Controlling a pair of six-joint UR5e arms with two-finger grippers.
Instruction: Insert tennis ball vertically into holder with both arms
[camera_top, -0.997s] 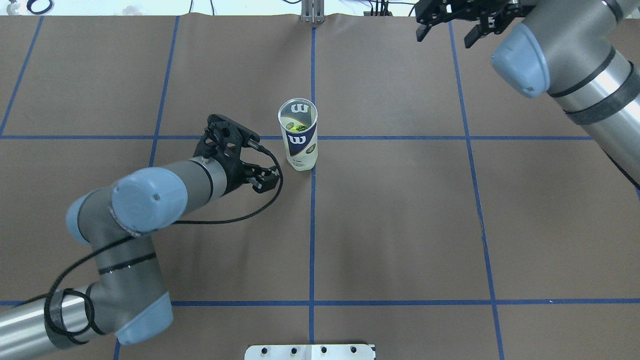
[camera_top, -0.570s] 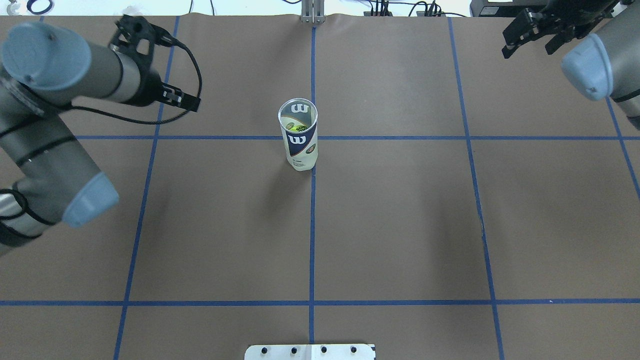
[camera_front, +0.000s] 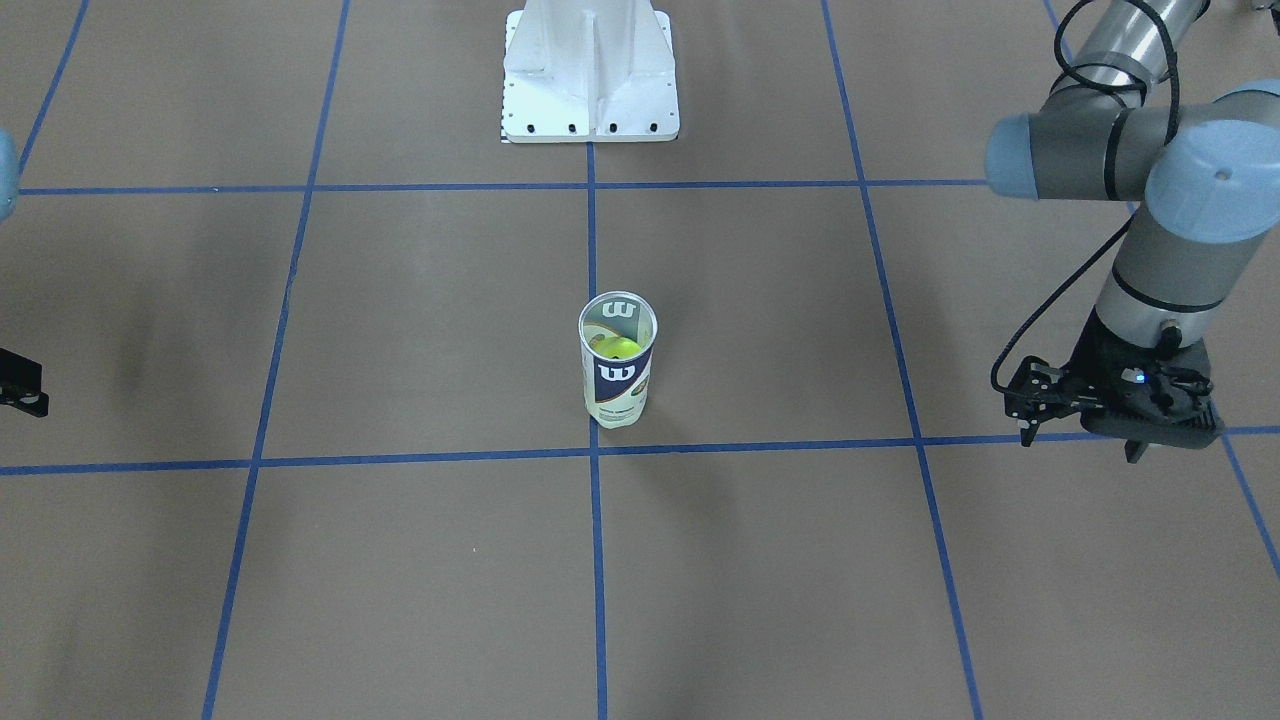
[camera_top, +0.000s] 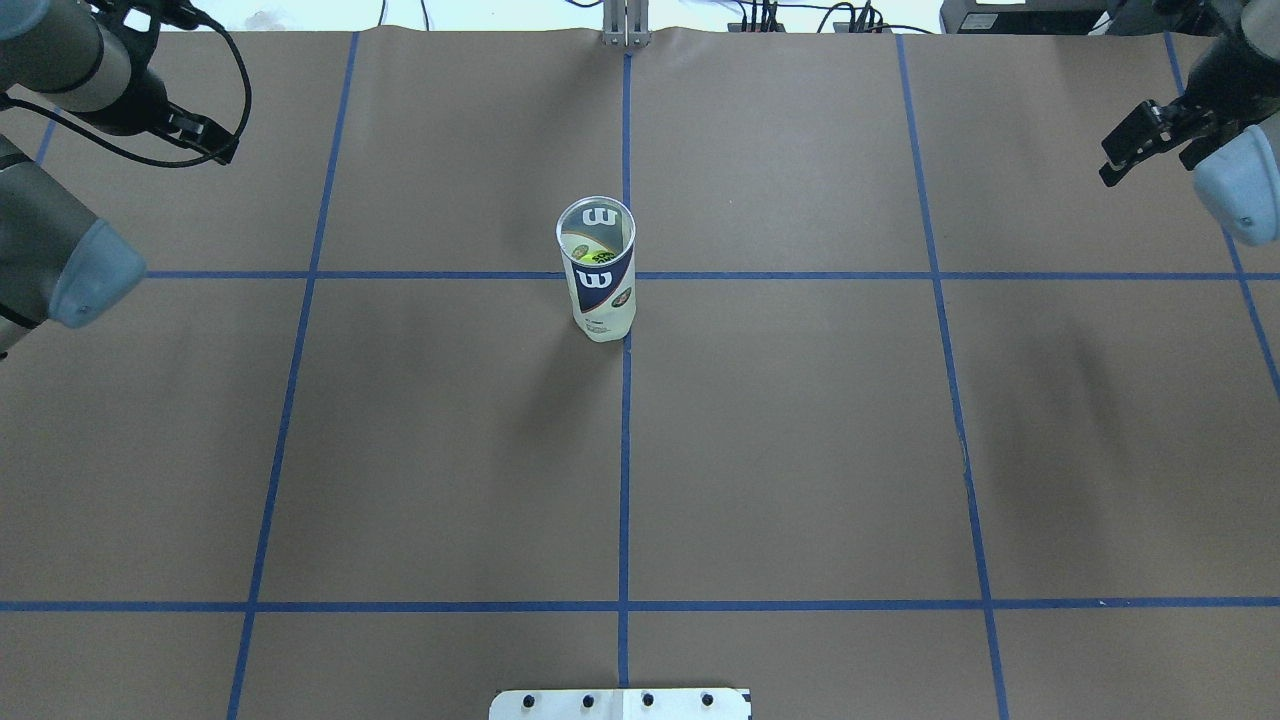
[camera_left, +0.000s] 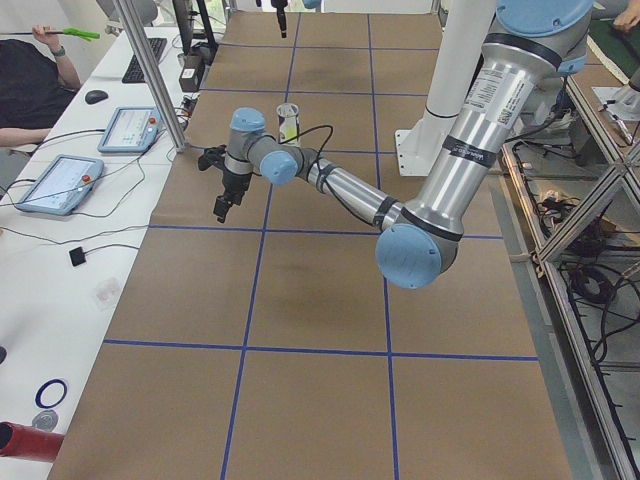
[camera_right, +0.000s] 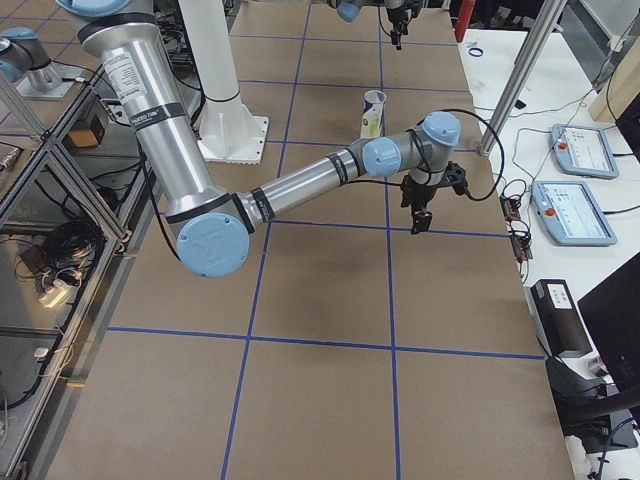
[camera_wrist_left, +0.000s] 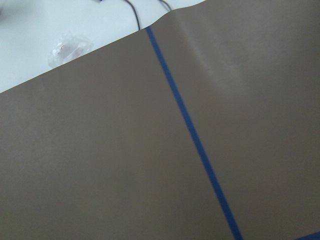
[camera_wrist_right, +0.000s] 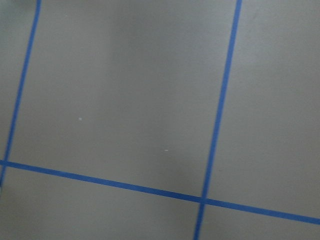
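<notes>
The holder (camera_top: 597, 272) stands upright at the table's centre, on the middle blue line, and also shows in the front view (camera_front: 617, 378). The tennis ball (camera_front: 617, 348) sits inside it, below the silver rim, a yellow-green patch behind the plastic (camera_top: 600, 256). My left gripper (camera_top: 215, 145) hangs open and empty over the far left corner, well away from the holder; in the front view it is at the right (camera_front: 1080, 445). My right gripper (camera_top: 1145, 160) is open and empty at the far right edge. Both wrist views show brown table paper and blue tape, the left one also some of the white desk.
The white pedestal (camera_front: 590, 80) stands at the robot's edge of the table. Beyond the far edge are a metal post (camera_left: 150, 70), tablets (camera_left: 60, 183) and a seated person (camera_left: 30, 80) at a white desk. Blue tape lines grid the brown paper.
My left gripper has left the holder's side and swung out to the far left corner. My right gripper has drawn further right. The holder with the ball inside has not moved.
</notes>
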